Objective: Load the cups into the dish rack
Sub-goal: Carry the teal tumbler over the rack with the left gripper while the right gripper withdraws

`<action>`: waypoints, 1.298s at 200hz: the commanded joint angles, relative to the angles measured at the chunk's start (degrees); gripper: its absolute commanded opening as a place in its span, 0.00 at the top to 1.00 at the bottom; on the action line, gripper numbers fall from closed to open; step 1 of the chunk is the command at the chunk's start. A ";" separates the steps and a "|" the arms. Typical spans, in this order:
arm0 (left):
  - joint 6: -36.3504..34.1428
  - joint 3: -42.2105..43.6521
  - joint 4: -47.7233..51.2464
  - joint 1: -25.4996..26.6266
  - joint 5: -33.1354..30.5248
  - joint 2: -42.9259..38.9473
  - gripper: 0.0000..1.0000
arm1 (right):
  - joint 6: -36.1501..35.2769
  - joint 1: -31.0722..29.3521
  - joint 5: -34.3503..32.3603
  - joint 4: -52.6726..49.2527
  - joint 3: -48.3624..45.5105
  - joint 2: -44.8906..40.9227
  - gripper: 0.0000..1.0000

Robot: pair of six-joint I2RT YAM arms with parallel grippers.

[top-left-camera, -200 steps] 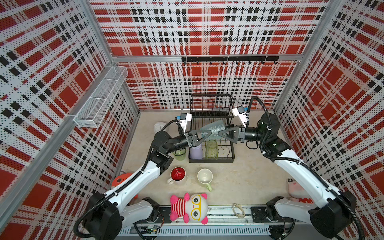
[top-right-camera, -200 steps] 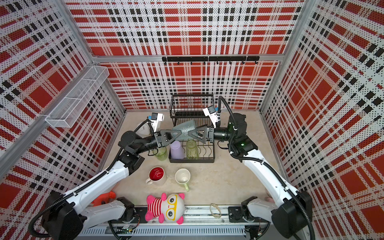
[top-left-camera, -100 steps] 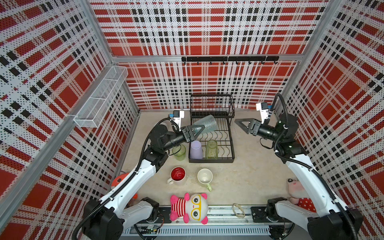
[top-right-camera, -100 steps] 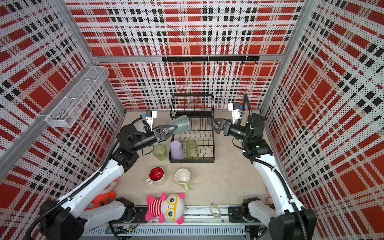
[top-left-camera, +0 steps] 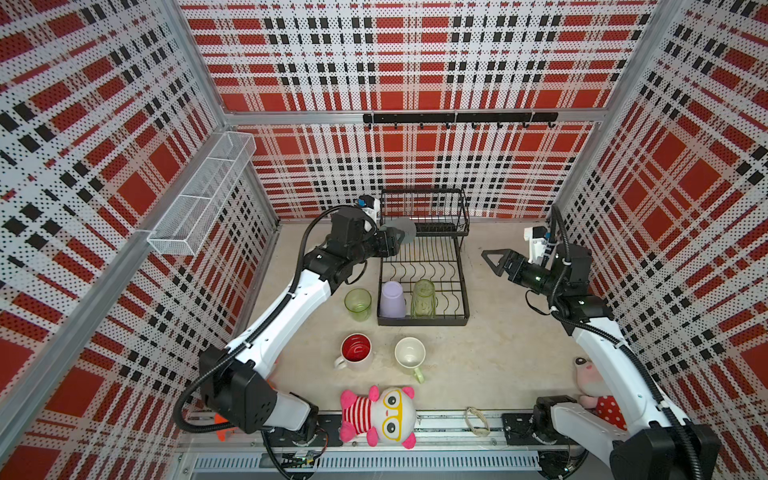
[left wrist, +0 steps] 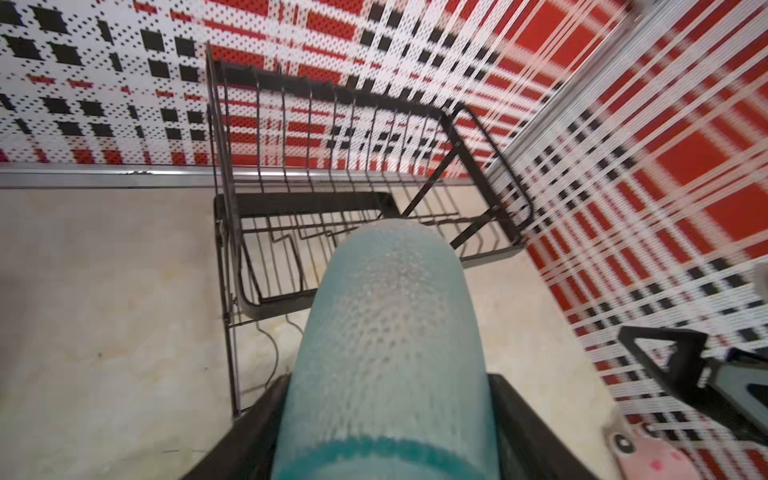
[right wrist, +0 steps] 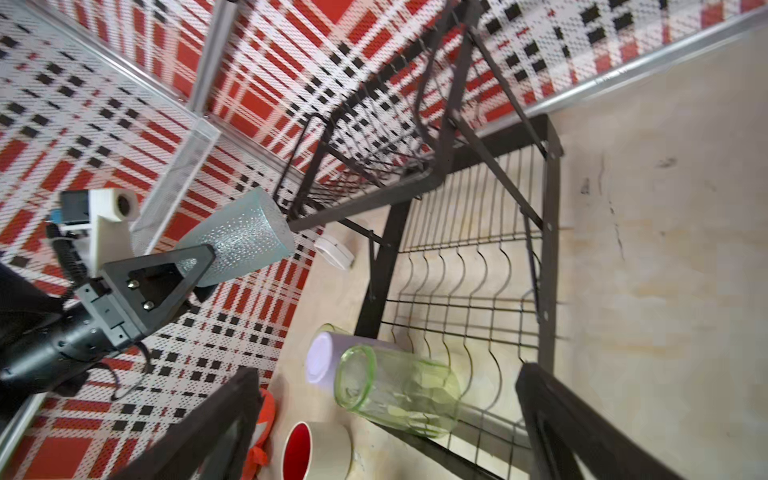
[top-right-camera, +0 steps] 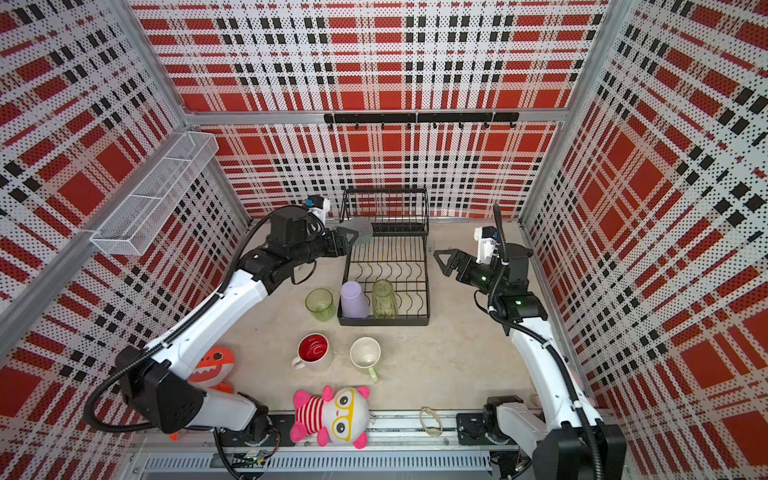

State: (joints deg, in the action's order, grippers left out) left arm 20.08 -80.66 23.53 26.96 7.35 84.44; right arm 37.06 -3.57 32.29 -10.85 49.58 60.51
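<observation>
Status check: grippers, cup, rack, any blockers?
Left gripper shut on small textured teal cup, near black wire dish rack's upper basket. Right gripper open, empty, right of rack. Nothing visibly blocking the basket.

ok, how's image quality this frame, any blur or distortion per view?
Left wrist view: plaid wall streaked by motion blur, the close teal cup soft. Right wrist view: dish rack wires smear toward the frame edge; green tumbler fairly crisp. Both top views: sharp, evenly lit, faint shadows, wide-angle bending of the wall edges.
</observation>
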 commanded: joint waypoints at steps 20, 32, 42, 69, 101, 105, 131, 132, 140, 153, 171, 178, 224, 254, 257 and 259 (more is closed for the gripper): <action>-6.13 -4.06 8.88 2.46 -7.57 3.88 0.32 | -4.71 0.32 -10.15 1.32 -9.69 -4.96 0.00; -6.77 -4.78 9.50 2.98 -7.71 4.72 0.34 | -4.96 0.32 -10.67 2.72 -12.12 -5.23 0.00; -7.34 -6.23 10.76 3.39 -7.62 5.62 0.36 | -4.98 0.32 -10.76 3.65 -13.60 -4.91 0.00; -8.06 -7.72 13.02 4.90 -10.30 5.38 0.37 | -4.98 0.32 -11.53 5.03 -15.50 -3.12 0.00; -9.93 -9.52 16.46 4.88 -11.14 6.18 0.34 | -6.87 0.32 -11.68 5.75 -15.59 0.18 0.00; -10.23 -10.07 17.16 4.78 -11.76 6.85 0.34 | -6.91 0.32 -11.71 5.88 -15.56 0.74 0.00; -12.19 -14.75 21.94 5.01 -12.98 11.95 0.34 | -6.91 0.32 -13.48 6.11 -15.90 2.97 0.00; -12.27 -14.85 22.06 5.06 -12.98 12.18 0.34 | -6.91 0.32 -13.61 6.11 -15.95 3.00 0.00; -12.72 -15.77 22.86 5.16 -12.93 13.54 0.34 | -7.06 0.32 -14.28 6.25 -16.40 3.29 0.00; -13.35 -17.23 24.40 5.36 -12.89 15.64 0.35 | -7.46 0.32 -15.34 6.34 -17.13 3.56 0.00; -13.68 -19.02 26.23 5.72 -13.70 18.32 0.37 | -8.26 0.32 -17.45 6.46 -18.33 3.57 0.00; -13.69 -19.24 26.40 5.89 -14.19 19.04 0.37 | -8.59 0.32 -18.44 6.50 -18.80 3.56 0.00; -14.02 -20.57 26.67 6.17 -15.48 22.70 0.35 | -9.73 0.32 -22.11 7.47 -21.49 3.73 0.00; -14.10 -20.88 26.87 6.03 -16.39 25.24 0.33 | -9.02 0.32 -23.59 10.42 -24.58 3.66 0.00; -14.10 -20.85 26.87 6.00 -16.45 25.50 0.32 | -9.02 0.32 -23.59 10.78 -24.86 3.58 0.00; -14.14 -20.92 26.86 6.00 -16.51 25.64 0.32 | -9.02 0.32 -23.59 11.10 -25.12 3.57 0.00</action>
State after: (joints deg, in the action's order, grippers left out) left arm 6.94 -100.01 49.74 32.88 -7.68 108.18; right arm 28.38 -3.55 10.92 -3.33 26.65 63.92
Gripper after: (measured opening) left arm 0.674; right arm 0.999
